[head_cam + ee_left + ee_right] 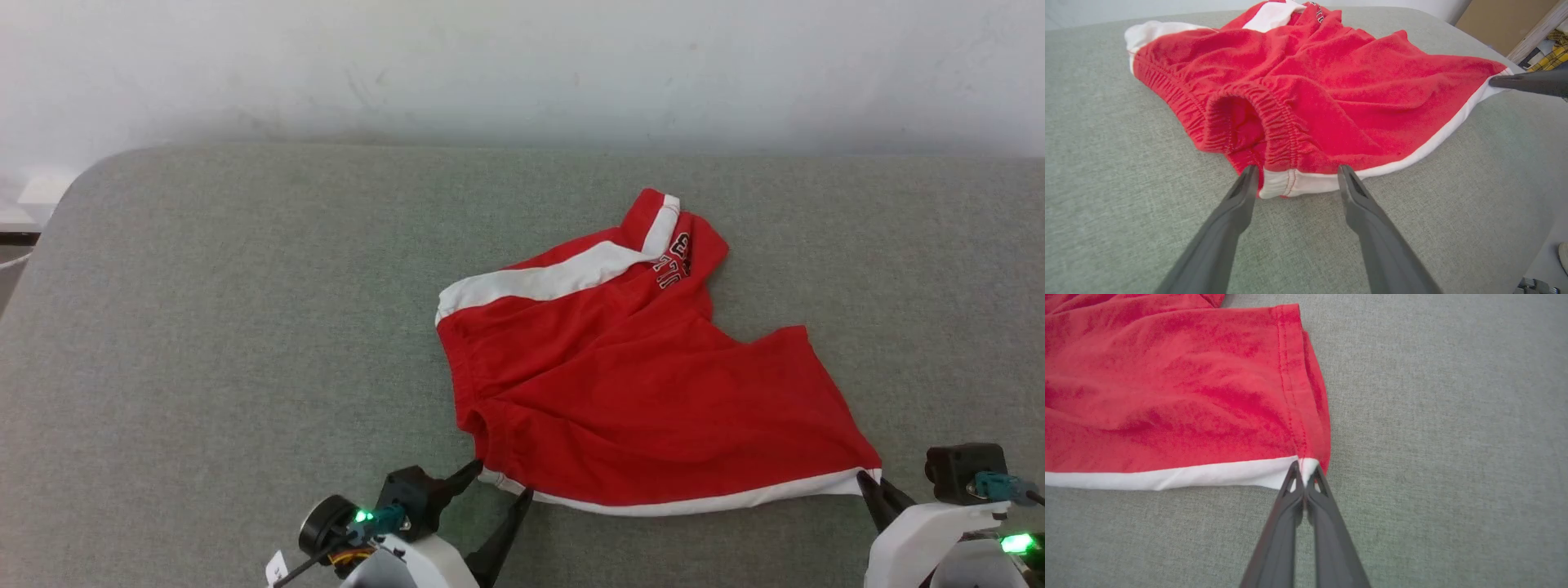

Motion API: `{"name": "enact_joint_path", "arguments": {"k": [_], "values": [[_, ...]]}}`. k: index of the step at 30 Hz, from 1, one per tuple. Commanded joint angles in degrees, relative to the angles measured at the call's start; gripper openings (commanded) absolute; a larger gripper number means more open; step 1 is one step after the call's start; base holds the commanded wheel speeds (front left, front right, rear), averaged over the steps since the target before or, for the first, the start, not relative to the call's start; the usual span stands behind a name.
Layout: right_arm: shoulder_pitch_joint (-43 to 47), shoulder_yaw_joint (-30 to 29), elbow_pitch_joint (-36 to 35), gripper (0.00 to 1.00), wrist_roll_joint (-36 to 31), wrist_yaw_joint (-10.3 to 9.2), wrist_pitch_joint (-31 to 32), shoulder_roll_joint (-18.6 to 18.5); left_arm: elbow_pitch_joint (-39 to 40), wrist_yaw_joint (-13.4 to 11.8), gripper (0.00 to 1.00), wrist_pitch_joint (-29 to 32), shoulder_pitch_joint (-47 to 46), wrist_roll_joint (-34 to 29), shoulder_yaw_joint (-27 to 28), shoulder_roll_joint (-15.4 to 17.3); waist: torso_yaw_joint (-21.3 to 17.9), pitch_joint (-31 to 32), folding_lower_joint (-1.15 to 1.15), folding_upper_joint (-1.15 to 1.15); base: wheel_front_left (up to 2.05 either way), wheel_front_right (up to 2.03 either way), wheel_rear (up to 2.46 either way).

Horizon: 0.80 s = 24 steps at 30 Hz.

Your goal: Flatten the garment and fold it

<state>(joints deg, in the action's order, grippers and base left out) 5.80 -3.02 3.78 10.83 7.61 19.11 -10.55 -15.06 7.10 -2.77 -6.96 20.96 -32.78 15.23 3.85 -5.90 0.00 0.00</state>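
The garment (620, 376), red shorts with white side stripes, lies rumpled on the grey table (204, 327), one leg with lettering folded toward the back. My left gripper (500, 482) stands open at the near waistband corner; in the left wrist view its gripper (1298, 173) has a finger on each side of the white corner of the garment (1306, 94), touching nothing firmly. My right gripper (869, 482) is shut on the white hem corner; the right wrist view shows this gripper (1303, 473) pinching the white corner of the garment (1167, 392).
A pale wall (522, 65) runs behind the table's far edge. Bare grey cloth surface spreads to the left (163, 408) and right of the shorts. In the left wrist view a cardboard box (1494, 20) and clutter stand beyond the table's edge.
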Motion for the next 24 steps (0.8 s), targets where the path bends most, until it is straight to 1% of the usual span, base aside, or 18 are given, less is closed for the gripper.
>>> {"name": "enact_joint_path", "arguments": {"k": [1, 9, 10, 11, 12, 13, 14, 19, 24], "values": [[-0.75, 0.21, -0.29, 0.0, 0.43, -0.12, -0.08, -0.08, -0.56, 0.37, 1.0, 0.21, -1.41, 0.67, -0.79, 0.68, -0.23, -0.38, 0.0, 0.0, 0.0, 0.0, 0.0], [-1.58, 0.5, -0.13, 0.0, 0.4, -0.12, -0.3, -0.38, -3.55, 0.38, 1.0, -0.2, -3.74, 2.65, -2.76, 1.33, -0.66, -1.2, 0.0, 0.0, 0.0, 0.0, 0.0], [-1.64, 0.54, -0.1, 0.0, 0.41, -0.12, -0.34, -0.38, -3.84, 0.38, 0.87, -0.11, -3.83, 2.91, -3.14, 1.43, -0.71, -1.3, 0.0, 0.0, 0.0, 0.0, 0.0], [-1.64, 0.54, -0.1, 0.0, 0.41, -0.12, -0.34, -0.38, -3.84, 0.38, 0.87, -0.11, -3.83, 2.91, -3.14, 1.43, -0.71, -1.3, 0.0, 0.0, 0.0, 0.0, 0.0], [-1.66, 0.54, -0.06, 0.0, 0.43, -0.12, -0.39, -0.38, -4.04, 0.38, 0.41, -0.2, -3.99, 3.14, -3.41, 1.51, -0.7, -1.35, 0.0, 0.0, 0.0, 0.0, 0.0], [-1.67, 0.51, -0.03, 0.0, 0.45, -0.12, -0.45, -0.36, -4.16, 0.38, 0.15, -0.53, -4.15, 3.27, -3.53, 1.58, -0.69, -1.41, 0.0, 0.0, 0.0, 0.0, 0.0], [-1.66, 0.48, 0.0, 0.0, 0.46, -0.12, -0.49, -0.35, -4.29, 0.38, 0.0, -0.72, -4.26, 3.53, -3.8, 1.6, -0.67, -1.44, 0.0, 0.0, 0.0, 0.0, 0.0], [-1.44, 0.19, 0.21, 0.0, 0.36, -0.12, -0.51, -0.38, -4.85, 0.38, 0.0, -1.35, -4.79, 4.41, -4.98, 2.09, -0.42, -1.26, 0.0, 0.0, 0.0, 0.0, 0.0], [-1.7, -0.09, -0.46, 0.0, 0.59, -0.12, -1.43, -1.1, -4.23, 0.31, 0.0, -2.6, -4.16, 4.3, -5.23, 3.41, 0.04, 0.78, 0.0, 0.0, 0.0, 0.0, 0.0]]}}
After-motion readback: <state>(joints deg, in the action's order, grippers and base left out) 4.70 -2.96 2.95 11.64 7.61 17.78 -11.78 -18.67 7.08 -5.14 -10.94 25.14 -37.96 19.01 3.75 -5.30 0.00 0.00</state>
